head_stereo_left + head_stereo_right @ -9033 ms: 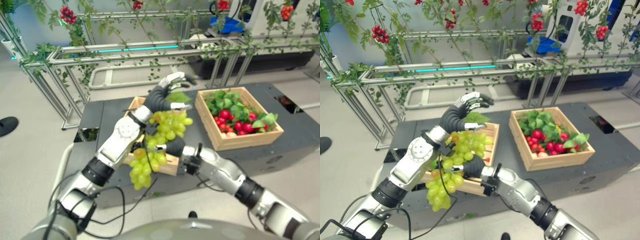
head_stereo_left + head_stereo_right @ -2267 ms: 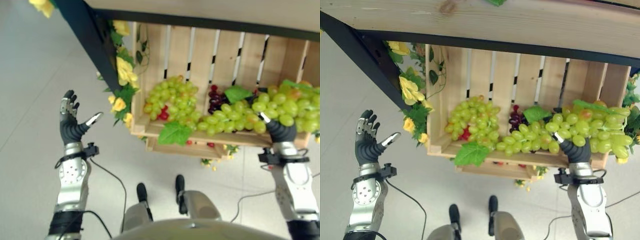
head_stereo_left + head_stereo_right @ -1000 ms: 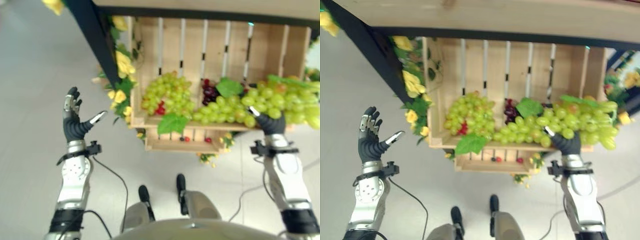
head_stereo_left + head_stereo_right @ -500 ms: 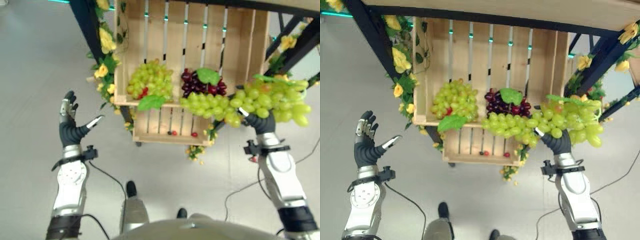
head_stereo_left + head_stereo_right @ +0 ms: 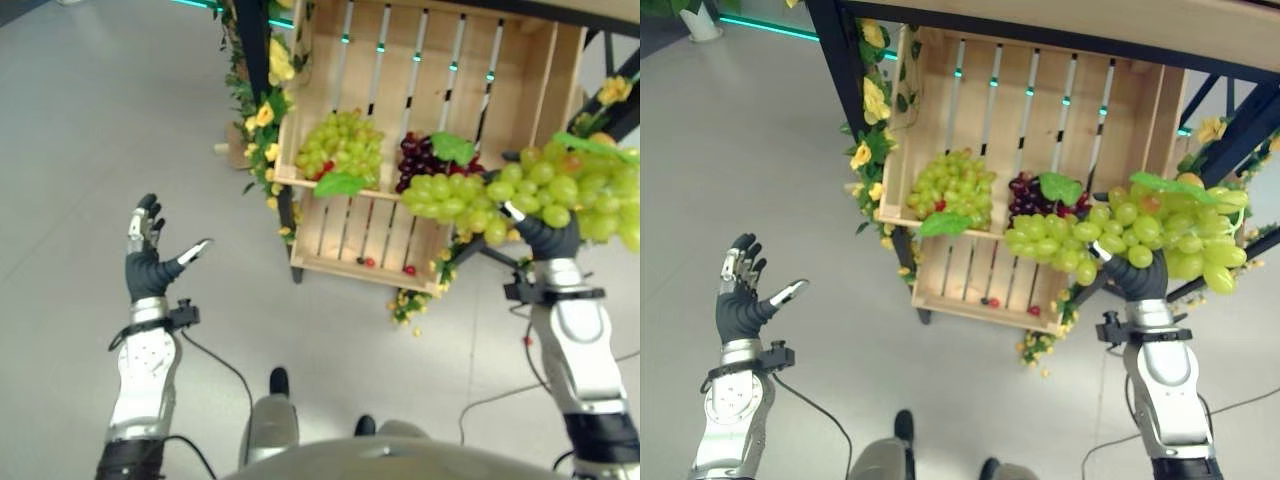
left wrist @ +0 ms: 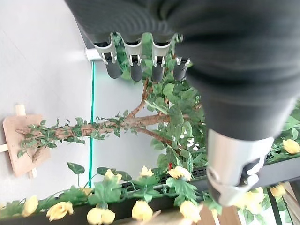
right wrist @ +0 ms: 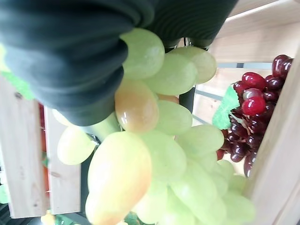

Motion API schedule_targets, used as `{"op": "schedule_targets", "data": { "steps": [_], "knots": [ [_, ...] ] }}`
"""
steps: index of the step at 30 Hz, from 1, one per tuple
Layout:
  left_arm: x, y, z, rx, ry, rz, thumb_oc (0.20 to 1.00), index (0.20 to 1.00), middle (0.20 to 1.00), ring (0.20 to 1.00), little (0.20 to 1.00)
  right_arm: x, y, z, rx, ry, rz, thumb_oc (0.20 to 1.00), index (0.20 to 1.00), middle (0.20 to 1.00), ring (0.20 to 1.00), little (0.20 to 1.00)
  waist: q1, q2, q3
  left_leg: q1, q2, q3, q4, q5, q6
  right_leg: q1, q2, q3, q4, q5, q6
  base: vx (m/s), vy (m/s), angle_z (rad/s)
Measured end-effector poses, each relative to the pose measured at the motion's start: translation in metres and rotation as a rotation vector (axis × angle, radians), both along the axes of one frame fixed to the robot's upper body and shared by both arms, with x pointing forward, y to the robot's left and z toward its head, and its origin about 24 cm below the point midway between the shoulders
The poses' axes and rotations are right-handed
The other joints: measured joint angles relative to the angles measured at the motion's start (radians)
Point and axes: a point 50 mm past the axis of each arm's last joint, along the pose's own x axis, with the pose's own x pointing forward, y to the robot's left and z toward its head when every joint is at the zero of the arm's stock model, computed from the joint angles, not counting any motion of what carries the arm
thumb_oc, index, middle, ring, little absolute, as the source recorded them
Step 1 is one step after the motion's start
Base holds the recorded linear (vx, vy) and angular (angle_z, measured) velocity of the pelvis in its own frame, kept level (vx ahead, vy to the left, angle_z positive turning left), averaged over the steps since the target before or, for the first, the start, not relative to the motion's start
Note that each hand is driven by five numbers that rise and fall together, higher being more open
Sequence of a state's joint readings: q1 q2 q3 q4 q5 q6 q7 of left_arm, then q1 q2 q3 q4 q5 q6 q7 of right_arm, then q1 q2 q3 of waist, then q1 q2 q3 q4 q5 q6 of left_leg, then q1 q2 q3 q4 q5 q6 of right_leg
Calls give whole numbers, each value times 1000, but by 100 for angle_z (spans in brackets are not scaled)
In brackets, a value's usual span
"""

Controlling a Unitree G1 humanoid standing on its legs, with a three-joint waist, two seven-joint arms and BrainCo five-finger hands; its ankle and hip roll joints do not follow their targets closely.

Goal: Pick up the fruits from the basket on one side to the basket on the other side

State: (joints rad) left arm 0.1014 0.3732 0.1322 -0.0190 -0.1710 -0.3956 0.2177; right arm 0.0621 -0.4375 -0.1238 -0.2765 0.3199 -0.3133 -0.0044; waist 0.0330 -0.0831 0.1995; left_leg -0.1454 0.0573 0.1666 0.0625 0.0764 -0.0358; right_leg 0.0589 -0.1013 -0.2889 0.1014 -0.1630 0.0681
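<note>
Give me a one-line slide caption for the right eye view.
Right hand holds a green grape bunch up by the wooden crate holding more grapes; left hand is open over the floor.

A grape bunch [image 5: 1140, 240] is held right of centre, before a crate [image 5: 940, 130] at upper centre; a raised hand [image 5: 738, 300] is seen lower left.

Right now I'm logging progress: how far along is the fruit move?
Partly done, it seems: a green grape bunch and dark red grapes already lie in the wooden crate. In hand: the right robot hand holds a large green grape bunch beside the crate, not yet inside. The left robot hand is open and empty.
</note>
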Motion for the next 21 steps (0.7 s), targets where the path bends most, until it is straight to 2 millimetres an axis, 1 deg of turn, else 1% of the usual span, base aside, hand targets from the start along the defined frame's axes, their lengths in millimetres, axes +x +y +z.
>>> {"op": "schedule_targets", "data": {
  "steps": [2, 4, 8, 13, 17, 21],
  "knots": [
    [-1, 1, 0, 2, 2, 6, 1000, 1000, 1000, 1000, 1000, 0, 1, 0, 3, 0, 11, 200, 200, 200, 200, 200, 6, -1, 0, 12, -9, 10, -17, 3, 5, 3, -8, 6, -14, 5, 8, 37, 74, -7],
    [-1, 2, -1, 2, 4, 8, 1000, 1000, 1000, 1000, 1000, 0, 1, 0, 1, 0, 17, 200, 200, 200, 200, 200, 9, -3, -2, 13, -10, 16, -19, 3, 5, 5, -9, 8, -20, 8, 8, 43, 66, -6],
    [-4, 3, -5, 1, 31, 12, 1000, 1000, 1000, 1000, 1000, -1, 4, 5, -9, -20, 34, 200, 200, 200, 200, 200, 8, -10, -7, 34, -10, 29, -34, 3, 5, 11, -6, 28, -24, 10, 7, 53, 54, -12],
    [-5, 3, -7, 4, 45, 3, 1000, 1000, 1000, 1000, 1000, -1, 5, 9, -13, -36, 39, 200, 200, 200, 200, 200, 0, -17, -16, 55, -12, 50, -46, 3, 4, 25, -7, 36, -34, 11, 7, 45, 49, -10],
    [-5, 2, -8, 5, 50, -5, 1000, 1000, 1000, 1000, 1000, -1, 8, 15, -18, -63, 52, 200, 200, 200, 200, 200, 2, -17, -19, 62, -12, 50, -53, 4, 4, 27, -7, 36, -35, 11, 7, 24, 28, 0],
    [-5, 2, -8, 4, 54, -7, 1000, 1000, 1000, 1000, 1000, 1, 15, 27, -34, -112, 93, 200, 200, 200, 200, 200, 5, -18, -24, 65, -13, 51, -54, 4, 4, 31, -7, 36, -36, 11, 7, 28, 23, 1]
  ]
}}
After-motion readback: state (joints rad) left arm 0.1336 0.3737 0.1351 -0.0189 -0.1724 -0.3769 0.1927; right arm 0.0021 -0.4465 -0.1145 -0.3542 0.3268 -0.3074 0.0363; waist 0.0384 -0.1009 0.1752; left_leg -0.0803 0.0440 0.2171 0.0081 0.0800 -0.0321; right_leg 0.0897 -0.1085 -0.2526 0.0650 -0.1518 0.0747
